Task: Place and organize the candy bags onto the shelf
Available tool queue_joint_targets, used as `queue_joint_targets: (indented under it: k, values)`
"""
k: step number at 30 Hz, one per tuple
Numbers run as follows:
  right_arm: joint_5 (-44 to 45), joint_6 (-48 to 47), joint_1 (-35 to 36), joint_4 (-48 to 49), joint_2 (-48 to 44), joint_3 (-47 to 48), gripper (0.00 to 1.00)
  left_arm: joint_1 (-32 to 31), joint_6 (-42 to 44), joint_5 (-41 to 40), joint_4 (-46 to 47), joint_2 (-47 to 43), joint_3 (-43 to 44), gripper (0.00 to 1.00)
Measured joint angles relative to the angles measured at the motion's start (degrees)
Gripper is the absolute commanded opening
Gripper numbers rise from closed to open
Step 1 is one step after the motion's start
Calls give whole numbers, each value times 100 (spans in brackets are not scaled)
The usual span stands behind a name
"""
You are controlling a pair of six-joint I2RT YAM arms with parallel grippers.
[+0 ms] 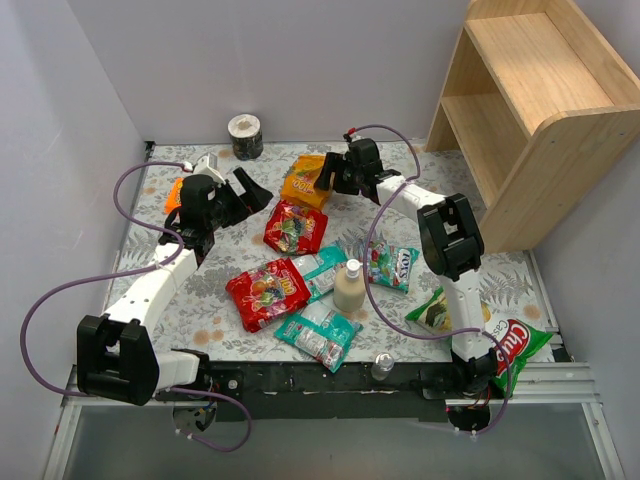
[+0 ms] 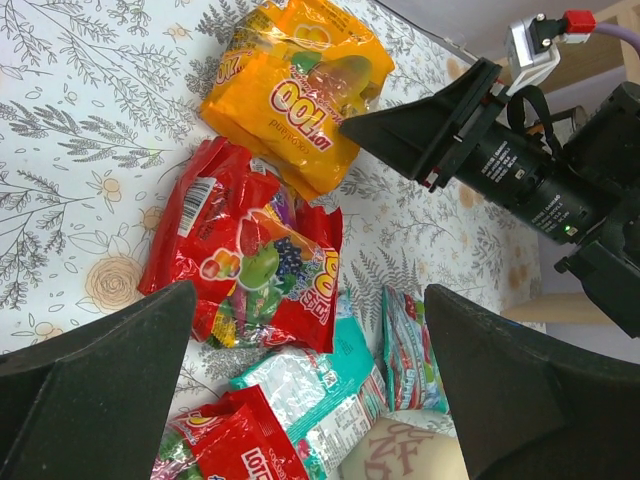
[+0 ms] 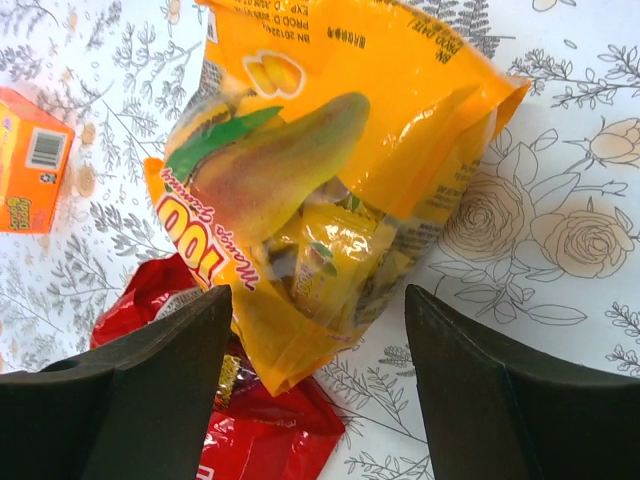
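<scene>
The orange-yellow candy bag (image 1: pixel 305 180) lies at the back middle of the table. My right gripper (image 1: pixel 327 178) is open just above its near end; in the right wrist view (image 3: pixel 315 390) the jaws straddle the bag's corner (image 3: pixel 330 170), not touching. One red candy bag (image 1: pixel 295 227) lies beside it, another (image 1: pixel 267 292) nearer. Three teal-and-white bags (image 1: pixel 320 270) (image 1: pixel 318 336) (image 1: pixel 392 265) lie around a bottle. My left gripper (image 1: pixel 248 200) is open and empty, above the table left of the red bag (image 2: pixel 245 260). The wooden shelf (image 1: pixel 530 110) stands at the back right, with nothing on it.
A beige bottle (image 1: pixel 349 287) stands among the bags. Two green chip bags (image 1: pixel 437 310) (image 1: pixel 520 345) lie by the right arm's base. A tape roll (image 1: pixel 245 137) sits at the back. A small orange packet (image 1: pixel 175 192) lies far left. A small bottle (image 1: pixel 381 366) stands at the front edge.
</scene>
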Motion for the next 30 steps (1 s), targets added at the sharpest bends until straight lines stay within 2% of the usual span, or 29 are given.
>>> queue_joint_targets:
  k: [7,10,11,12,16,17,20,30]
  values:
    - [17,227,0,293,210,83,66,0,20,11,-7,0,0,98]
    - [-22,321,-7,304,321,107,58,0,22,11,-7,0,0,98]
    - [-33,365,-11,330,330,109,53,0,24,11,-7,0,0,98]
    - [-48,407,-15,343,337,109,43,0,28,11,-7,0,0,98]
    - [-63,518,-22,428,341,109,21,0,50,11,-9,2,0,98]
    - [-68,542,-24,450,341,109,12,0,55,11,-9,2,0,98]
    - [-79,577,-35,518,341,109,1,0,61,11,-11,4,0,98]
    - [-39,455,-52,402,66,90,1,0,59,11,-9,72,0,98]
